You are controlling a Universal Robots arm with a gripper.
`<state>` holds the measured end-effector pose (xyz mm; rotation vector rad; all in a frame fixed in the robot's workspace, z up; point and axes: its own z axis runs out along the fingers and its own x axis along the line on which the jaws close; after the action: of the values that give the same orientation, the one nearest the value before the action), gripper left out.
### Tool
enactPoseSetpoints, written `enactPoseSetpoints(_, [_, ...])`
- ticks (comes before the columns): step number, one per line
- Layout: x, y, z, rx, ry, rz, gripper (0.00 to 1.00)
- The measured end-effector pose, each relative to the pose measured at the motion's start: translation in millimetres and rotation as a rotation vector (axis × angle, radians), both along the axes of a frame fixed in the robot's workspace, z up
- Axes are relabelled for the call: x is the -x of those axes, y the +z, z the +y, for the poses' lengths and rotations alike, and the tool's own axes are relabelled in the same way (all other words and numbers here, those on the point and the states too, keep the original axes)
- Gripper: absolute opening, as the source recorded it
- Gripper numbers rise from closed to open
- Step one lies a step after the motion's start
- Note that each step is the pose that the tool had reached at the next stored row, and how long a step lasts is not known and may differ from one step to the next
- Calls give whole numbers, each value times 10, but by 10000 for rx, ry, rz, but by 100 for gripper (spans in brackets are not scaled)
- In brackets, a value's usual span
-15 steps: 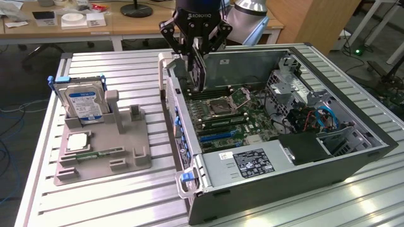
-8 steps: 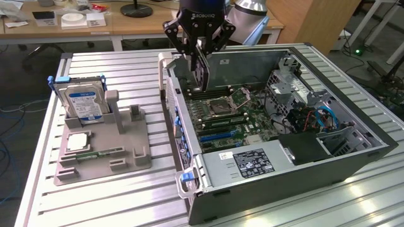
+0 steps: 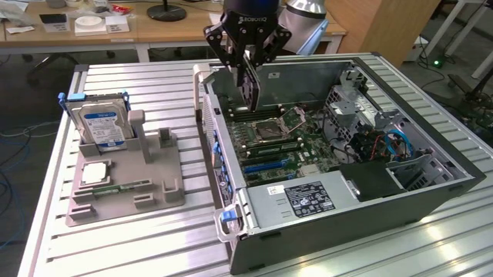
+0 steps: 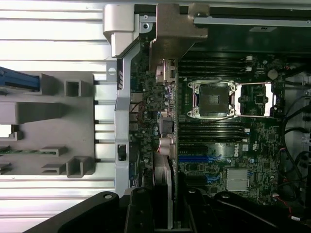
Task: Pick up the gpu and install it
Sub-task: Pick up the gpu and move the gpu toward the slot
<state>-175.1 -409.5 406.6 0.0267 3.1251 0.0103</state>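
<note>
Just inside the case wall (image 3: pixel 206 109), jaws hold the gpu (image 3: pixel 251 86) upright.

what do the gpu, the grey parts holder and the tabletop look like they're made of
gpu: dark, matte, thin flat card, so probably circuit-board laminate.
Parts holder: flat matte grey, blocky moulded shapes, probably plastic, perhaps printed.
Tabletop: ribbed, silvery, catching the light, likely aluminium slats.

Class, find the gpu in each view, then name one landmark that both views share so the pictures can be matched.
Exterior view: the gpu hangs upright from the claw, above the motherboard.
Wrist view: the gpu is seen edge-on, reaching out from the claw over the motherboard.
Shared landmark: the CPU socket, close beside the gpu in both.
</note>
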Motion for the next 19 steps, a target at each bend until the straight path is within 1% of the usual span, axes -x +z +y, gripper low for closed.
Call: enactPoseSetpoints(19, [-144,-12,0,0,1,-1,28])
